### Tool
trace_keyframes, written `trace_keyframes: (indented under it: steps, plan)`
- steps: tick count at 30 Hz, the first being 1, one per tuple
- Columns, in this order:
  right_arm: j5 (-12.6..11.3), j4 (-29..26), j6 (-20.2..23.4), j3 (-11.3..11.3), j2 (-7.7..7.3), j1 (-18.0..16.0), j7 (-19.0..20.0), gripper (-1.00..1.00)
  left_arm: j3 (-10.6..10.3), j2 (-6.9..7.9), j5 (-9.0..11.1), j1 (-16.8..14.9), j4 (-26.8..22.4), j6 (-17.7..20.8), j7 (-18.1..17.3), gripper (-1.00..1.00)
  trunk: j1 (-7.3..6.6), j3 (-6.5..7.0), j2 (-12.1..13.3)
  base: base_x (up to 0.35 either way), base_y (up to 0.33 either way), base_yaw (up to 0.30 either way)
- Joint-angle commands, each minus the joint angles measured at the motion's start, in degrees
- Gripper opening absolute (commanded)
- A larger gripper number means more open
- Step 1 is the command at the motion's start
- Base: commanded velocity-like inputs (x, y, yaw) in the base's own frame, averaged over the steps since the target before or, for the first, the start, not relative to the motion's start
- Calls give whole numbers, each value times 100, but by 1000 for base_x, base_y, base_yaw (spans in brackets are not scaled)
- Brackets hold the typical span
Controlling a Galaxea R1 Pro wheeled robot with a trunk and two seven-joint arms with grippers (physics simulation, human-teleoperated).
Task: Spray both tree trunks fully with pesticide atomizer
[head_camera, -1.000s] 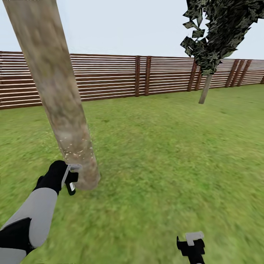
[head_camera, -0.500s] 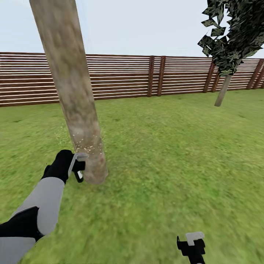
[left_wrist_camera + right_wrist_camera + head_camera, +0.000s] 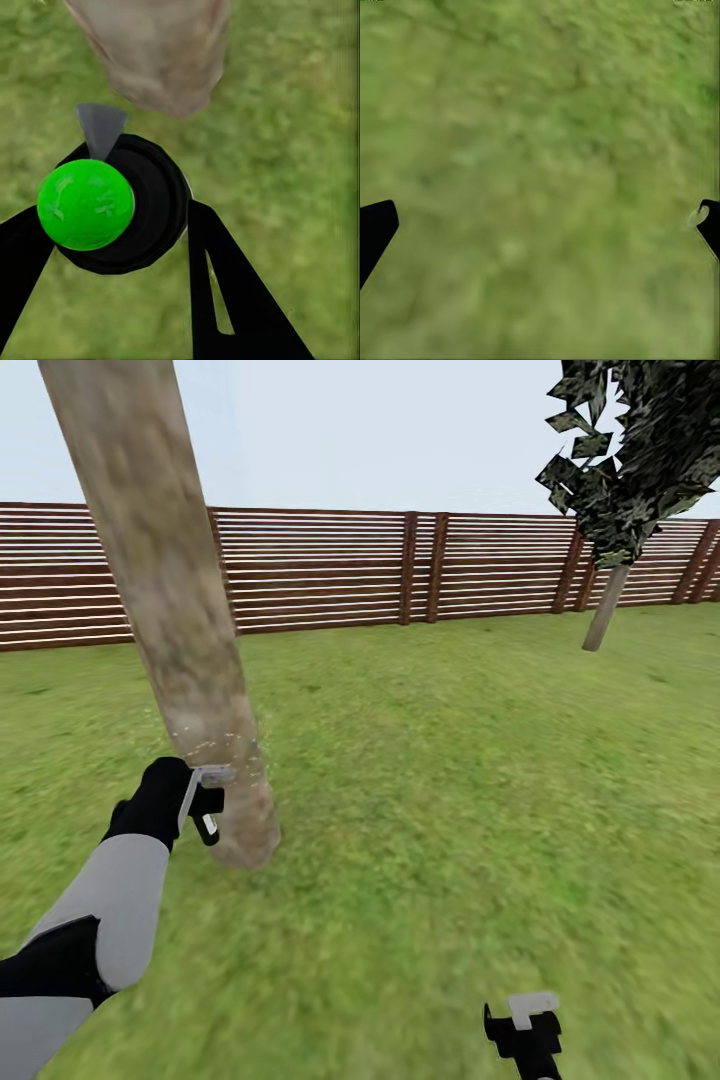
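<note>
**Desk:** Where is the pesticide atomizer (image 3: 112, 202), and how far along is the job judged to be?

**Field:** It is clamped between the fingers of the left gripper (image 3: 205, 812), nozzle turned on the base of the near tree trunk (image 3: 170, 610), just beside it. A scatter of pale specks is seen low on the bark, probably spray, though the render is too coarse to be sure. Pickup is done; the upper trunk looks uncovered, and the second tree (image 3: 625, 470) is still to be treated.

**Desk:** And the room for moving?

**Field:** The right gripper (image 3: 525, 1025) is held wide open over the grass (image 3: 450, 780), empty. Open lawn is shown toward the far tree, bounded by the wooden fence (image 3: 400, 565).
</note>
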Motion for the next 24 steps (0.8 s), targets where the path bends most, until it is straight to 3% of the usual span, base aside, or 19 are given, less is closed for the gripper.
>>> trace_keyframes:
  steps: [1,7,8,9,10,12,17,21,24]
  plan:
    - [59,10,-19,-39,0,-5,-24,100,19,-4,-63,-5,-7,18,-57,-100,1,-5,-2,203,-223,0]
    - [57,10,-19,-38,5,-5,-30,100,44,31,-79,74,17,-15,-57,-100,1,-5,-2,196,-220,113]
    - [57,10,-19,-38,5,-5,-28,100,57,113,-78,162,8,-25,-63,-100,1,-5,-2,104,-246,263]
    - [57,10,-19,-38,5,-5,-29,100,67,356,-66,389,0,-31,-108,-100,1,-5,-2,34,-251,273]
    - [62,16,-19,-38,5,-5,-29,100,69,508,-60,560,10,-39,-130,-100,1,-5,-2,-55,-245,276]
    - [65,18,-19,-38,5,-5,-29,100,66,586,-52,760,10,-48,-140,-100,1,-5,-2,-156,-221,277]
    - [64,19,-19,-38,5,-5,-28,100,34,395,-45,909,185,-259,-140,-100,1,-5,-2,-105,-220,276]
    - [62,19,-19,-38,5,-5,-26,100,35,364,-40,915,216,-573,-123,-100,1,-5,-2,233,-181,115]
    - [64,19,-19,-38,5,-5,-22,100,54,332,-47,986,573,-659,-139,-100,1,-5,-2,93,-93,8]
